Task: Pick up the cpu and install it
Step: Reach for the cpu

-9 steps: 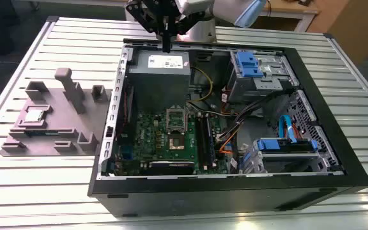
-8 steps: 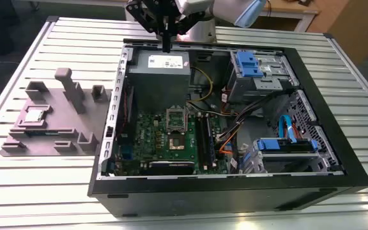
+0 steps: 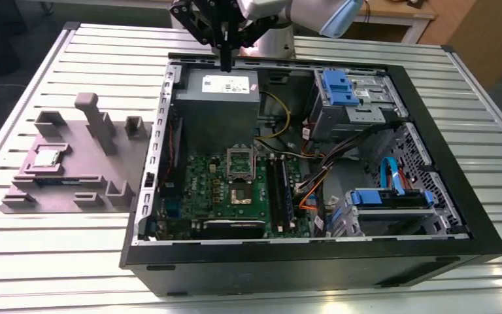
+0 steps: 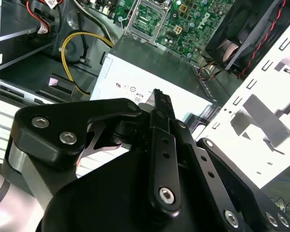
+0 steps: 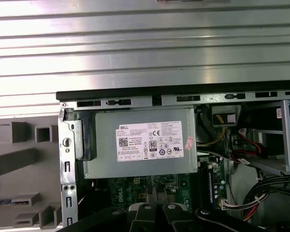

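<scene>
**Claw empty over case, cpu not yet picked**

Claw [image 3: 227,64] hangs clenched on nothing, fingers pressed together, above the power supply [image 3: 220,108] inside the computer case [image 3: 321,265]. Cpu [image 3: 49,157] lies flat in the grey fixture [image 3: 76,193] on the surface [image 3: 59,261], outside the case on the exterior view's left of it, well apart from the claw. Socket [image 3: 240,175] inside the case looks vacant. Judgement: pick step not begun; a grasp calls for crossing from case to fixture and parting the fingers over the chip
</scene>
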Robot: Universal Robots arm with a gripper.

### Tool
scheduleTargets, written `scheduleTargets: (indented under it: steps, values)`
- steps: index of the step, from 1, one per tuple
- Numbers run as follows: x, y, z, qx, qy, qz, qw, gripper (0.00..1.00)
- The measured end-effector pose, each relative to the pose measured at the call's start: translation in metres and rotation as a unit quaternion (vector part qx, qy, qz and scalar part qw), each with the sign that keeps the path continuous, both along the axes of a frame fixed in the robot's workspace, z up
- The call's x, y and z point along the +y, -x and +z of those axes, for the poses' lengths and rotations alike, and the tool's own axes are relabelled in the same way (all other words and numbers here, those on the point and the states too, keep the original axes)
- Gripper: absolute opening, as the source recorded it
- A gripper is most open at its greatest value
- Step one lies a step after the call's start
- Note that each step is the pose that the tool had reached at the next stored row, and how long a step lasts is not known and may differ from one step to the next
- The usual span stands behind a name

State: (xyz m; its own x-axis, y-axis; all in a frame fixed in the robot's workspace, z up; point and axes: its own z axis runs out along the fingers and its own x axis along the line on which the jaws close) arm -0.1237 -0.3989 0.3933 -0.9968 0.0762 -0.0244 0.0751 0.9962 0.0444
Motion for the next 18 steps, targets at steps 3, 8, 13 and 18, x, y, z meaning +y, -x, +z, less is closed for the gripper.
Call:
scheduleTargets:
  steps: [3, 8, 13, 18]
  values:
    - [0.0000, 0.0001, 0.0000, 0.0000, 0.0000, 0.000, 1.00000, 0.11]
    - [0.0000, 0.0042, -0.0003, 0.0000, 0.0000, 0.000, 1.00000, 0.11]
    - [0.0000, 0.0060, -0.0004, 0.0000, 0.0000, 0.000, 1.00000, 0.11]
    - [0.0000, 0.0079, -0.0005, 0.0000, 0.0000, 0.000, 1.00000, 0.11]
